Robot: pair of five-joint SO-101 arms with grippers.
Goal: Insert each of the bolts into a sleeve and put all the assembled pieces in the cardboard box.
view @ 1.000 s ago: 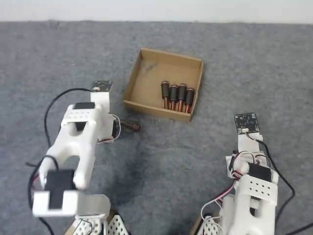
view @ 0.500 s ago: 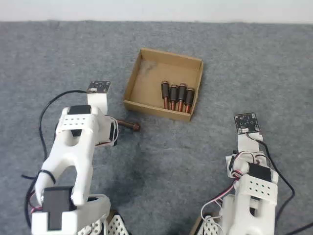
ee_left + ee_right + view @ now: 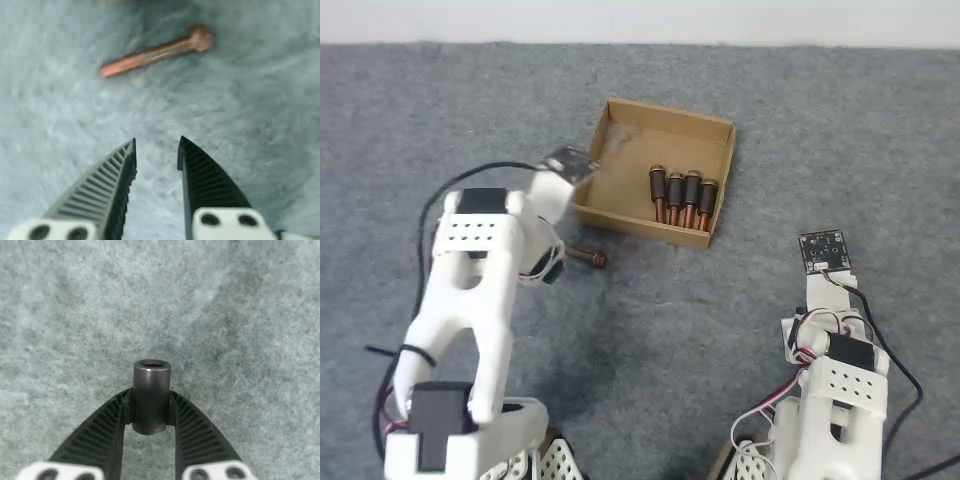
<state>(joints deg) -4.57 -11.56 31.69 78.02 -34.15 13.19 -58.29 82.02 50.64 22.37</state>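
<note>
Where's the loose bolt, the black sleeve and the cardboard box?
bolt (image 3: 155, 51), left wrist view, middle of its shaft.
sleeve (image 3: 151, 395), right wrist view, its side wall.
cardboard box (image 3: 625, 170), high view, bare floor inside.

Grey carpet (image 3: 660, 320) with a short, mottled nap lies under both pairs of jaws and stretches out ahead of them. Well beyond the jaws a pale, plain band (image 3: 640, 20) runs along the carpet's far edge; wall or bare surface, I cannot tell. The light is soft and even, with faint shadows.
</note>
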